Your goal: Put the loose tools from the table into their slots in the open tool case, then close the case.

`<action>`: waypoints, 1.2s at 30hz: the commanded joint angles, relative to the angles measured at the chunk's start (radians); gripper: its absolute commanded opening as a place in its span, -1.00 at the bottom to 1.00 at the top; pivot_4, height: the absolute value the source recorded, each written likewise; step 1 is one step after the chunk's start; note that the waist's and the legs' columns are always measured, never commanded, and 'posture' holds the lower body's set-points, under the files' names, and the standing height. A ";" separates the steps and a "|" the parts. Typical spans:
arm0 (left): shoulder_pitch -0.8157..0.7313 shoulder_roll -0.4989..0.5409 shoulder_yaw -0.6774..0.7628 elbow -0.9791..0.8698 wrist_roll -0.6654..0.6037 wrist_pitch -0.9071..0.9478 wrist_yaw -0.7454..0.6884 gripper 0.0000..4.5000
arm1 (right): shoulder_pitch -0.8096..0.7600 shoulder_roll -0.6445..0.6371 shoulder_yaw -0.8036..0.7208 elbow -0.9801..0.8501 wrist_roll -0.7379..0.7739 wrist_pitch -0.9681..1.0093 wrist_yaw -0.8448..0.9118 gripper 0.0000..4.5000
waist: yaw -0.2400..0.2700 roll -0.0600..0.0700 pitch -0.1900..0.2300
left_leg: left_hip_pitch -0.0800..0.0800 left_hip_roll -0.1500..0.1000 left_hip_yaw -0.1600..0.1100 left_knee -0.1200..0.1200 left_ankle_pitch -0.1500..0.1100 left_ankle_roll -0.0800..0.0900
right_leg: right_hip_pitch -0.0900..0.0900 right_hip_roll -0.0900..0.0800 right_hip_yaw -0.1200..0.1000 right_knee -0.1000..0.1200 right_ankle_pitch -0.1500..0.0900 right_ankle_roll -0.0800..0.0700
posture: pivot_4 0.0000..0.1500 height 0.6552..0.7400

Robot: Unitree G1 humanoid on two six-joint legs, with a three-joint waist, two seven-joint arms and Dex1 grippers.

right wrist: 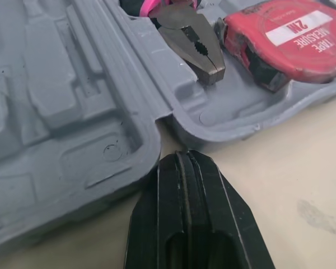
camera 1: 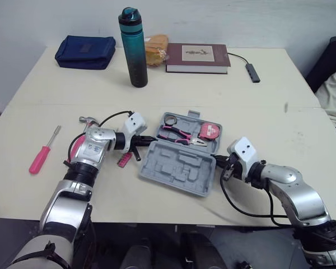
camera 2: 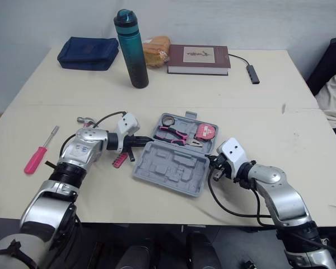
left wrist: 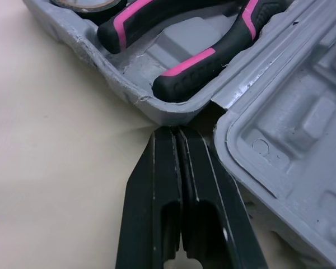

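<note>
The grey tool case (camera 1: 157, 168) lies open in the middle of the table, its lid flat on the side nearest me. Black-and-pink pliers (camera 1: 179, 133) and a red tape measure (camera 1: 211, 131) sit in its far half. My left gripper (camera 1: 152, 138) is shut and empty, its tips at the hinge notch (left wrist: 213, 106) on the case's left side. My right gripper (camera 1: 217, 158) is shut and empty at the hinge on the right side, tips close to the case edge (right wrist: 157, 126). A pink screwdriver (camera 1: 40, 157) lies at the left. A small pink tool (camera 1: 123, 159) lies by my left wrist. A hammer head (camera 1: 87, 119) shows behind that arm.
At the back stand a teal bottle (camera 1: 133, 47), a blue pouch (camera 1: 85, 51), a bagged bun (camera 1: 155, 49), a dark red book (camera 1: 197, 58) and a grey adapter on a cable (camera 1: 253, 73). A dark chair (camera 1: 330, 61) stands beyond the right edge.
</note>
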 commanded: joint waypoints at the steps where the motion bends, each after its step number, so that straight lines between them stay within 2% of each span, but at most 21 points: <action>1: 0.060 -0.003 -0.042 -0.173 -0.036 0.072 -0.066 -0.99 | 0.013 -0.020 -0.006 -0.036 0.008 -0.042 0.044 -1.00 | 0.000 0.000 0.000 | 0.000 0.000 0.000 0.000 0.000 0.000 | 0.000 0.000 0.000 0.000 0.000 0.000 | 1.00 1.00; 7: 0.216 0.045 -0.083 -0.420 -0.018 0.165 -0.070 -0.99 | 0.023 -0.091 -0.014 -0.021 0.003 -0.100 0.144 -1.00 | 0.001 0.000 0.000 | 0.000 0.000 0.000 0.000 0.000 0.000 | 0.000 0.000 0.001 0.000 0.000 0.000 | 1.00 1.00; 10: 0.267 0.048 -0.060 -0.492 -0.020 0.223 -0.017 -0.99 | 0.013 -0.122 -0.001 -0.009 -0.001 -0.117 0.198 -1.00 | 0.001 0.000 0.000 | 0.000 0.000 0.000 0.001 0.000 0.000 | 0.000 0.000 0.001 -0.001 0.000 0.000 | 1.00 1.00; 20: 0.347 0.098 -0.019 -0.589 -0.011 0.263 0.051 -0.99 | 0.044 -0.196 -0.050 0.030 -0.038 -0.176 0.238 -1.00 | 0.002 0.000 0.000 | 0.002 0.000 0.001 0.000 0.000 0.001 | 0.001 0.000 0.001 -0.002 0.000 0.000 | 1.00 1.00; 22: 0.369 0.123 0.055 -0.618 -0.060 0.280 0.044 -0.99 | 0.065 -0.222 -0.106 0.023 -0.024 -0.177 0.243 -1.00 | 0.002 0.000 0.000 | 0.002 0.000 0.001 0.001 0.000 0.001 | 0.001 0.000 0.001 -0.001 0.000 0.000 | 1.00 1.00; 25: 0.435 0.148 0.218 -0.725 -0.221 0.363 0.018 -0.99 | 0.102 -0.252 -0.201 0.005 0.031 -0.173 0.270 -1.00 | -0.005 0.000 0.000 | 0.002 0.000 0.001 0.000 0.000 0.001 | 0.001 0.001 0.003 -0.001 0.000 0.000 | 1.00 1.00; 27: 0.495 0.162 0.338 -0.814 -0.345 0.436 0.009 -0.76 | 0.129 -0.263 -0.269 -0.014 0.101 -0.132 0.301 -1.00 | -0.004 0.000 0.000 | 0.002 0.001 0.001 -0.001 0.000 0.001 | 0.001 0.002 0.003 -0.001 0.000 0.000 | 1.00 1.00; 29: 0.586 0.180 0.474 -0.907 -0.456 0.510 0.014 -0.46 | 0.167 -0.283 -0.348 -0.023 0.170 -0.096 0.344 -0.70 | 0.000 0.000 0.000 | 0.002 0.001 0.001 0.000 -0.001 0.001 | 0.001 0.002 0.003 -0.002 0.000 0.000 | 1.00 1.00; 30: 0.649 0.189 0.550 -0.951 -0.501 0.542 0.019 -0.24 | 0.190 -0.295 -0.392 -0.019 0.199 -0.081 0.367 -0.56 | 0.001 0.000 0.000 | 0.002 0.001 0.001 0.000 -0.001 0.001 | 0.002 0.002 0.003 -0.002 0.000 0.000 | 1.00 1.00; 33: 0.821 0.202 0.738 -1.022 -0.582 0.590 0.045 0.39 | 0.236 -0.321 -0.501 0.006 0.260 -0.034 0.398 0.10 | 0.001 0.000 0.000 | 0.004 0.001 0.001 -0.002 -0.001 0.002 | 0.004 0.001 0.003 -0.003 0.000 0.000 | 1.00 1.00; 36: 0.995 0.199 0.917 -1.013 -0.588 0.585 0.072 1.00 | 0.323 -0.357 -0.599 0.060 0.265 -0.052 0.469 0.79 | 0.003 0.000 0.000 | 0.007 0.001 0.000 -0.002 -0.002 0.004 | 0.009 0.001 0.002 -0.008 0.000 0.000 | 1.00 1.00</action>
